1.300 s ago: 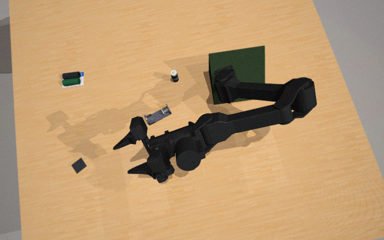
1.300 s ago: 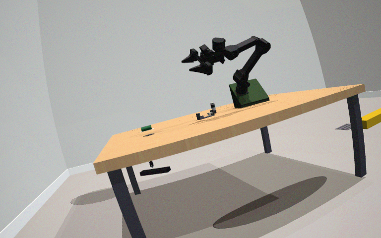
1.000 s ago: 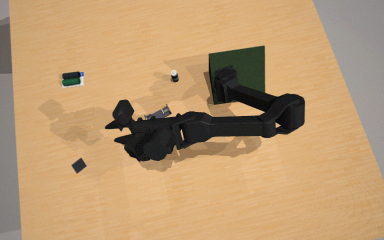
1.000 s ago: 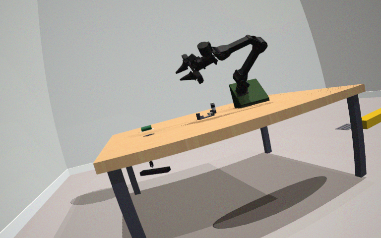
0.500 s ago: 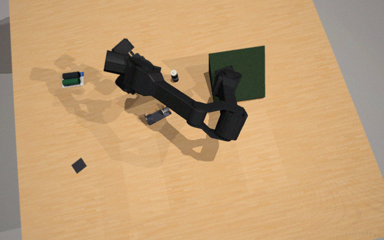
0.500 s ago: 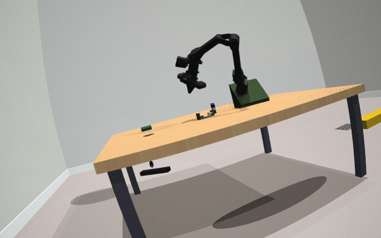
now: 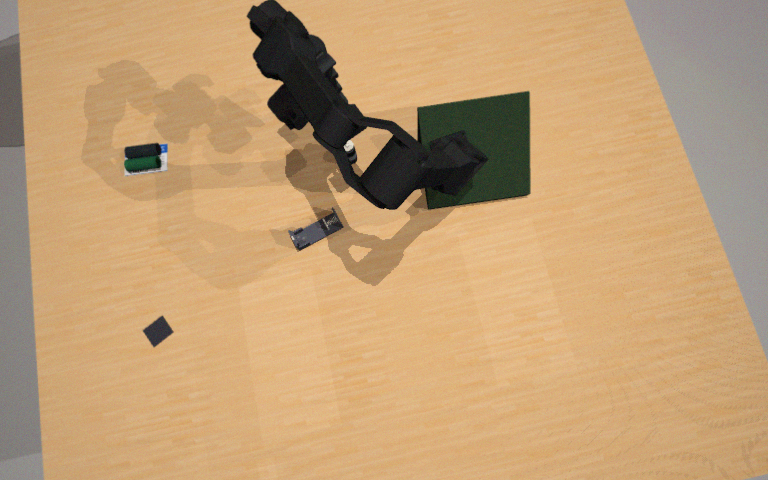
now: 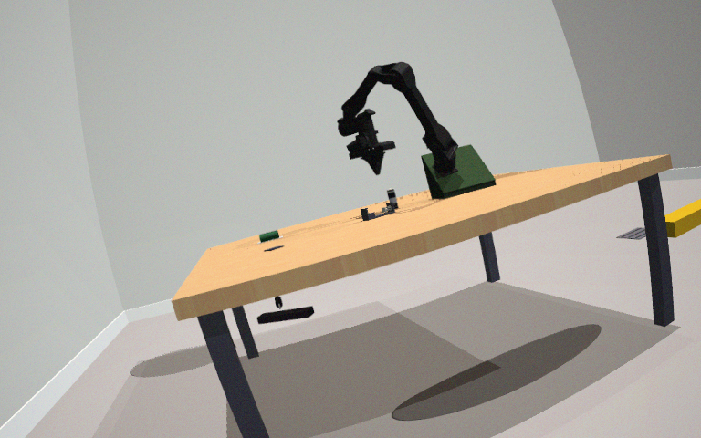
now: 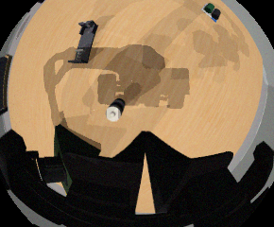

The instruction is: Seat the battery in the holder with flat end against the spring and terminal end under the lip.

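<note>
The battery (image 7: 349, 149) (image 8: 391, 198) (image 9: 114, 113) stands upright on the table, white end up, a little beyond the holder. The dark holder (image 7: 315, 230) (image 8: 372, 213) (image 9: 84, 41) lies flat on the wood and is empty. My gripper (image 8: 376, 168) (image 9: 145, 135) hangs high above the table, pointing down, roughly over the battery and well clear of it. Its fingers are shut, tips together, with nothing between them. In the overhead view the arm covers the fingertips.
A small white card with a green cell and a black cell (image 7: 144, 158) (image 8: 268, 235) (image 9: 212, 9) lies far left. A small dark square (image 7: 157, 330) (image 8: 273, 248) lies near the front left. The arm's green base plate (image 7: 495, 118) (image 8: 474, 168) is on the right.
</note>
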Controlling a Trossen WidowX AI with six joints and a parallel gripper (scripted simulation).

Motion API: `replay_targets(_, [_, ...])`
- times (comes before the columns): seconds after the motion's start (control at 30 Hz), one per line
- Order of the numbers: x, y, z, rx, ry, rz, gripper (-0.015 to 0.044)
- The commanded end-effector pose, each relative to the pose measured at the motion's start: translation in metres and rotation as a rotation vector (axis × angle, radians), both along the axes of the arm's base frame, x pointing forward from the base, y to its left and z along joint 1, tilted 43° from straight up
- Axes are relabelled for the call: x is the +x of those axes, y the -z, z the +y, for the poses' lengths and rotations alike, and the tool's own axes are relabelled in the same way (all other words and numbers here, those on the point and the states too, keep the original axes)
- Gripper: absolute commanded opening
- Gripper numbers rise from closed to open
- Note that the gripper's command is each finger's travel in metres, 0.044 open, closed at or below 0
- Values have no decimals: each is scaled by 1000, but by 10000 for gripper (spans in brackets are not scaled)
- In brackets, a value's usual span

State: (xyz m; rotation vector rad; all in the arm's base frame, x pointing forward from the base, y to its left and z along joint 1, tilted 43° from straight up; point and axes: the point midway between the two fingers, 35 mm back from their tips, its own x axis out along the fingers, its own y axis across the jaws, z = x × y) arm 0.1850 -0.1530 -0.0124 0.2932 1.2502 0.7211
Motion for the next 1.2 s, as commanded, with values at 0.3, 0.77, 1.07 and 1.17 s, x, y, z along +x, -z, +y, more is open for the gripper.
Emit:
replay_targets(0.3, [11,55,49,25,0,-11,0])
replay_targets(0.77, [8,51,62,26,0,-11,0])
replay_targets(1.07, [3,41,73,27,0,-11,0])
replay_targets(1.17, [2,39,76,27,0,-10,0])
